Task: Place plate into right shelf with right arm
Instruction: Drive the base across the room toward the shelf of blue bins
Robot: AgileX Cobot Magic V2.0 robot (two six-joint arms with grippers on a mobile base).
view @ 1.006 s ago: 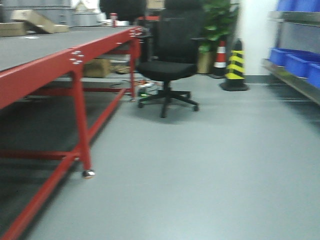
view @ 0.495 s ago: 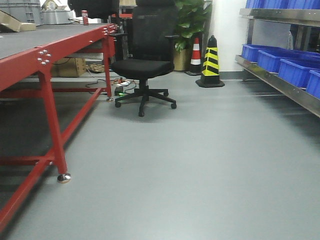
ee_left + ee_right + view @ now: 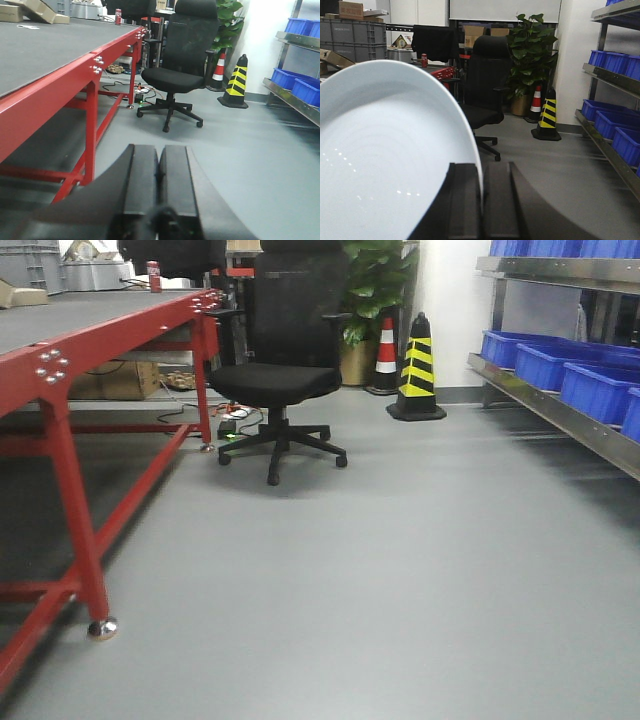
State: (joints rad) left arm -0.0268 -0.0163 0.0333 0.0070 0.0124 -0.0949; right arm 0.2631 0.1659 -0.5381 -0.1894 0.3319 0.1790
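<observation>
In the right wrist view my right gripper (image 3: 481, 172) is shut on the rim of the white plate (image 3: 385, 160), which stands on edge and fills the left half of that view. The right shelf (image 3: 560, 410) is a steel rack with blue bins (image 3: 600, 385) along the right side of the front view; it also shows at the right edge of the right wrist view (image 3: 607, 142). In the left wrist view my left gripper (image 3: 159, 152) is shut and empty, held above the floor. Neither gripper shows in the front view.
A red-framed table (image 3: 60, 370) runs along the left. A black office chair (image 3: 275, 380) stands ahead at centre-left, with a yellow-black cone (image 3: 417, 370), an orange cone (image 3: 385, 355) and a potted plant (image 3: 375, 290) behind it. Grey floor lies ahead.
The front view has swung to the right: the table, chair and cones have shifted left in the frame, and more of the right shelf has come into view.
</observation>
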